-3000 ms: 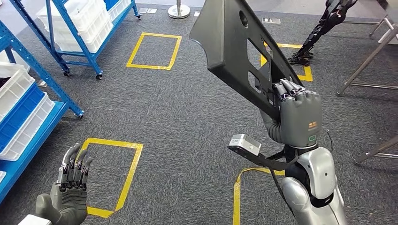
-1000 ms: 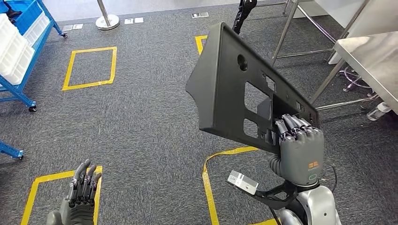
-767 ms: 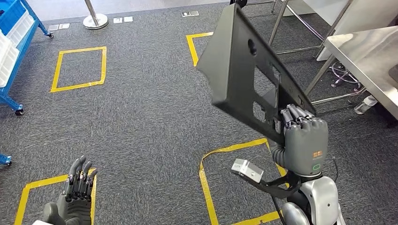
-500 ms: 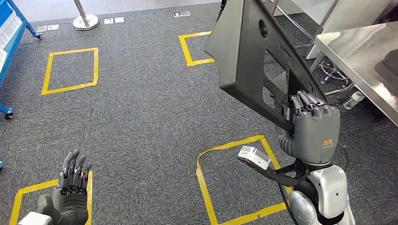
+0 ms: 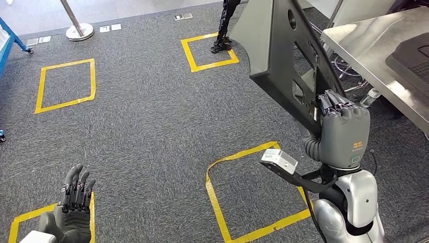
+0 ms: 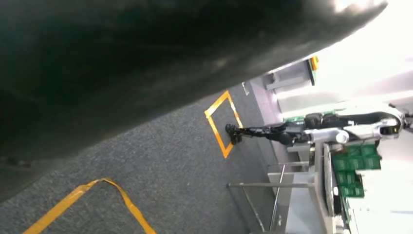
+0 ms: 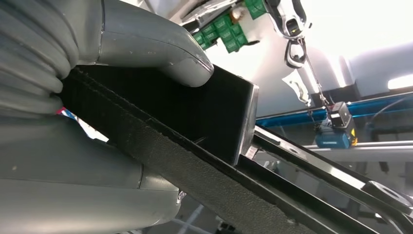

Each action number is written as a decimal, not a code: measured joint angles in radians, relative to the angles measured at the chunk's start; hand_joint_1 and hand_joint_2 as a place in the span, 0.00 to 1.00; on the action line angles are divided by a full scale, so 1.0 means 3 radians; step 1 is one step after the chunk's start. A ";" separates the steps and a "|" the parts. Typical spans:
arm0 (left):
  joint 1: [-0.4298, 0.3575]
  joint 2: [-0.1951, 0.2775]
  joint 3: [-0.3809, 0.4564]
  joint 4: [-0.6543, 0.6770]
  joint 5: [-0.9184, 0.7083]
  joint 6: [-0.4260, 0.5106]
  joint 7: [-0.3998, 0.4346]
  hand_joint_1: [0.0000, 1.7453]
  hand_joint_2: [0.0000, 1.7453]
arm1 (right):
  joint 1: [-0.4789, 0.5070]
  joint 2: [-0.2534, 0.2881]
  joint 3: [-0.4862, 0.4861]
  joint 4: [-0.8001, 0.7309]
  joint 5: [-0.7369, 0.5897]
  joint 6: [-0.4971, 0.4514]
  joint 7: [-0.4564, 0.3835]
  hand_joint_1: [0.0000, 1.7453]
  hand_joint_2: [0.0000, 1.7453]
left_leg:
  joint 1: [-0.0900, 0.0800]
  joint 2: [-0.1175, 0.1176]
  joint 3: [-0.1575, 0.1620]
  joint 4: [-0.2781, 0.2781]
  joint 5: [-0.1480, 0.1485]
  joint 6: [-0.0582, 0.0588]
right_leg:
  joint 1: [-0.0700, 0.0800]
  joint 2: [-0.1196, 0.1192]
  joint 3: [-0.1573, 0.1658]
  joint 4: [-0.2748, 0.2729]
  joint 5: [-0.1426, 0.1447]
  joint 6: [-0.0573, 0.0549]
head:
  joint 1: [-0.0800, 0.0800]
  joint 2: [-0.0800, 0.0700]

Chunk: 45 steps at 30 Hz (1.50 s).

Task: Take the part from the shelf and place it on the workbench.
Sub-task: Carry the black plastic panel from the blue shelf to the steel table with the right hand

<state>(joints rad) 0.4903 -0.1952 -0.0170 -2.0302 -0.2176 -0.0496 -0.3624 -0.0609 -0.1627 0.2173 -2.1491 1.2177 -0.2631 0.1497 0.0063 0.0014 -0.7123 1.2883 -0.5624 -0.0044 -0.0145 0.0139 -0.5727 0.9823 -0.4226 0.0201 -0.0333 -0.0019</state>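
My right hand point(image 5: 343, 132) grips the lower edge of a large flat black plastic part point(image 5: 283, 55) with a round hole and several cut-outs, holding it upright and tilted above the carpet. In the right wrist view the thick grey thumb point(image 7: 146, 46) presses on the part's black edge point(image 7: 195, 161). The steel workbench point(image 5: 367, 45) stands at the upper right, just beyond the part. My left hand point(image 5: 73, 205) hangs low at the lower left, fingers straight and apart, holding nothing.
Yellow tape squares point(image 5: 66, 83) mark the grey carpet. A dark object point(image 5: 412, 58) lies on the workbench. Another robot's dark legs point(image 5: 225, 25) stand in a far square. A stanchion base point(image 5: 78, 31) sits at the upper left. Bench legs point(image 6: 277, 195) show in the left wrist view.
The whole view has swung right: the blue shelves have mostly left the picture and the workbench has come in at the right. The part stays in my right hand, now closer to the bench.
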 joint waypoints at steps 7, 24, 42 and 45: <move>-0.0018 0.0139 -0.0124 -0.0046 0.0030 0.0085 0.0056 0.00 0.00 | -0.0111 -0.0007 -0.0004 0.0039 -0.0053 0.0028 -0.0006 1.00 1.00 | 0.0029 -0.0138 0.0364 -0.0834 0.0374 -0.0005 | -0.0007 0.0134 -0.0083 0.0070 -0.0007 0.0073 | 0.0006 0.0000; 0.0009 0.0291 -0.0271 -0.0096 0.0027 0.0255 0.0180 0.00 0.00 | -0.0137 -0.0007 -0.0026 0.0175 -0.0196 -0.0062 -0.0085 1.00 1.00 | -0.0011 0.0050 0.0344 -0.0892 0.0435 0.0089 | 0.0045 -0.0070 -0.0041 0.0023 -0.0016 0.0095 | 0.0023 0.0000; 0.0013 0.0366 -0.0329 -0.0143 -0.0007 0.0422 0.0190 0.00 0.00 | -0.0167 0.0035 -0.0041 0.0269 -0.0277 -0.0128 -0.0140 1.00 1.00 | 0.0017 0.0061 0.0445 -0.1084 0.0523 0.0135 | 0.0023 -0.0059 -0.0241 0.0403 -0.0196 0.0104 | 0.0050 0.0000; 0.0026 0.0373 -0.0330 -0.0138 -0.0010 0.0426 0.0182 0.00 0.00 | -0.0144 0.0035 -0.0050 0.0298 -0.0280 -0.0146 -0.0152 1.00 1.00 | 0.0020 0.0062 0.0441 -0.1083 0.0521 0.0131 | -0.0011 -0.0057 -0.0516 0.0929 -0.0349 0.0147 | 0.0072 0.0000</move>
<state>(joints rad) 0.4982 -0.0834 -0.1161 -2.0716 -0.2206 0.0782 -0.3079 -0.1041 -0.1521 0.2024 -2.0597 1.1337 -0.3069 0.1040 0.0124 0.0199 -0.5801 0.9634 -0.4062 0.0349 -0.0177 -0.0031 -0.7274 1.2610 -0.5274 0.0642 -0.0115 -0.0019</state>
